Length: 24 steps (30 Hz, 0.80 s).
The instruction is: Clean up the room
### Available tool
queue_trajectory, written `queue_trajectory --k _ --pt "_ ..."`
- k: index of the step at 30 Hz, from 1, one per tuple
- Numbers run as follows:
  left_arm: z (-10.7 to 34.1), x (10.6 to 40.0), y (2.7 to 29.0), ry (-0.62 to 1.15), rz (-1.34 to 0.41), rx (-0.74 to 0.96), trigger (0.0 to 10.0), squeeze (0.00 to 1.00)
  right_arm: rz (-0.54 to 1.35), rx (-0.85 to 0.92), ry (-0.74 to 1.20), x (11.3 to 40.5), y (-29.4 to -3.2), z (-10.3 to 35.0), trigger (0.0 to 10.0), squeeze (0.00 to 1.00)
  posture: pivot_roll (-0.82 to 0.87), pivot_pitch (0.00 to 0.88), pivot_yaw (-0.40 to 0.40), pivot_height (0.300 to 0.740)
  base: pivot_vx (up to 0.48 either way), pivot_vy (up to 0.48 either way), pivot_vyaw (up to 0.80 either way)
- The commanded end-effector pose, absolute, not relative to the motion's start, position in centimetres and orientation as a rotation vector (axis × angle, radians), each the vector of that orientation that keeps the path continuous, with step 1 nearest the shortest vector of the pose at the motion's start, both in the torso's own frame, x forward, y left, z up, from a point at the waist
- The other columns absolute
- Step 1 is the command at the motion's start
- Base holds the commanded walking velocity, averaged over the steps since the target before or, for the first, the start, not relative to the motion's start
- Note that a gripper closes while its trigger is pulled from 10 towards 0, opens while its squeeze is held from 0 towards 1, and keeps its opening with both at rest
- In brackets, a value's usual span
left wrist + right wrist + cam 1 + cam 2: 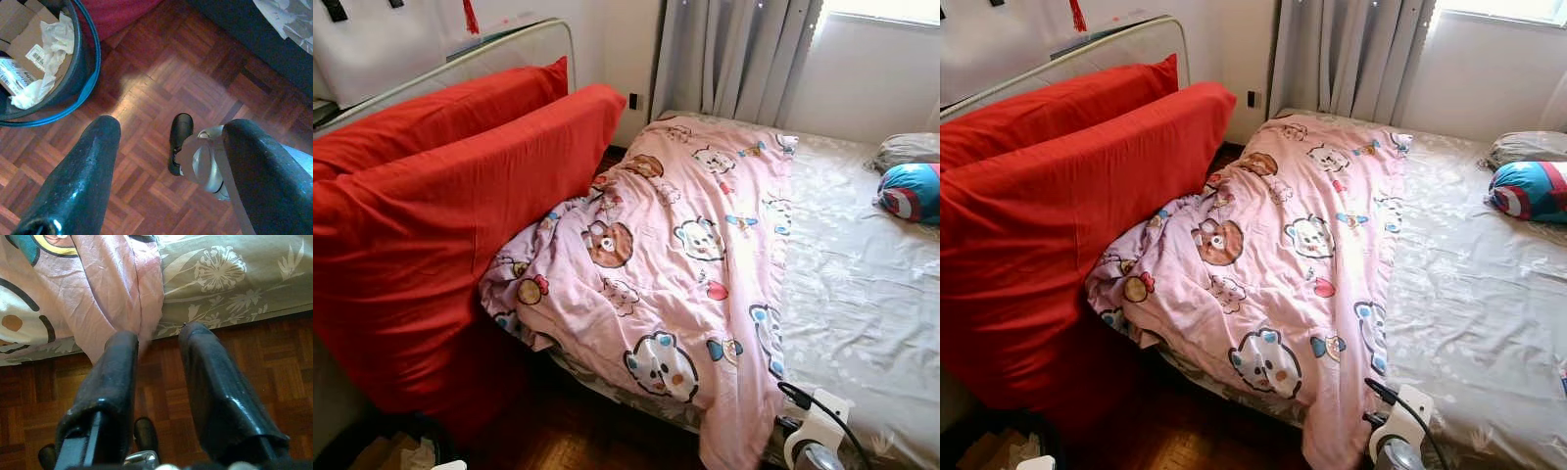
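Note:
A pink quilt (675, 255) printed with cartoon animals lies crumpled over the left half of the bed, and one corner (132, 293) hangs off the foot edge. My right gripper (159, 335) hangs open just in front of that corner, above the wood floor, with nothing between its fingers. The right arm's white wrist (818, 436) shows at the bed's near edge. My left gripper (171, 127) is open over the parquet floor (146, 83), beside a dark bin (85, 63) holding cardboard and crumpled paper.
Two big red cushions (440, 215) lean against the bed's left side. The grey floral sheet (862, 284) is bare on the right, with a blue and red round cushion (911, 191) and a grey pillow (906, 149) at the head. Curtains (734, 59) hang behind. My own foot (178, 142) stands on the floor.

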<state>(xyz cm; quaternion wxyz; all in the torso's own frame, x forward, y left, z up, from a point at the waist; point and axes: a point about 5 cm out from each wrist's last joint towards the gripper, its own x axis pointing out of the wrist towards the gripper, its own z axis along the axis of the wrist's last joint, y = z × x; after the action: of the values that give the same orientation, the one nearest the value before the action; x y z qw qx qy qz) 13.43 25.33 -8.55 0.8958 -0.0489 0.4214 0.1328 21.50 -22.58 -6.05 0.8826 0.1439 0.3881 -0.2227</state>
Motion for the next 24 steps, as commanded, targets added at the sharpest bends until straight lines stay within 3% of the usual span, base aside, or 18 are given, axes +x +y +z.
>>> queue_trajectory --k 1,2,3,8,12,24 --pt "-8.7 13.1 25.3 0.894 0.267 -0.092 10.0 0.00 -0.479 0.299 0.824 21.0 -23.0 -6.2 10.0 0.58 0.09 0.022 -0.057 0.740 0.000 0.000 0.00" --pt "-8.7 13.1 25.3 0.894 0.267 -0.093 10.0 0.00 -0.473 0.295 0.826 21.0 -23.0 -6.3 10.0 0.05 0.09 0.021 -0.057 0.740 0.000 0.000 0.00" --pt "-8.7 13.2 25.3 0.894 0.266 -0.093 10.0 0.00 -0.461 0.288 0.829 20.9 -22.9 -6.3 10.0 0.00 0.09 0.021 -0.057 0.740 0.000 0.000 0.00" --pt "-8.7 13.2 25.2 0.893 0.266 -0.096 10.0 0.00 -0.407 0.293 0.800 21.1 -22.4 -6.3 10.0 0.00 0.08 0.021 -0.057 0.740 0.000 0.000 0.00" --pt "-8.7 13.3 25.1 0.894 0.263 -0.101 10.0 0.00 -0.262 0.228 0.838 20.5 -21.1 -6.9 10.0 0.00 0.08 0.018 -0.061 0.740 0.000 0.000 0.00" --pt "-8.6 13.6 25.1 0.890 0.262 -0.101 10.0 0.00 -0.213 0.157 0.944 17.6 -20.5 -8.5 10.0 0.00 0.07 0.014 -0.060 0.740 0.000 0.000 0.00"
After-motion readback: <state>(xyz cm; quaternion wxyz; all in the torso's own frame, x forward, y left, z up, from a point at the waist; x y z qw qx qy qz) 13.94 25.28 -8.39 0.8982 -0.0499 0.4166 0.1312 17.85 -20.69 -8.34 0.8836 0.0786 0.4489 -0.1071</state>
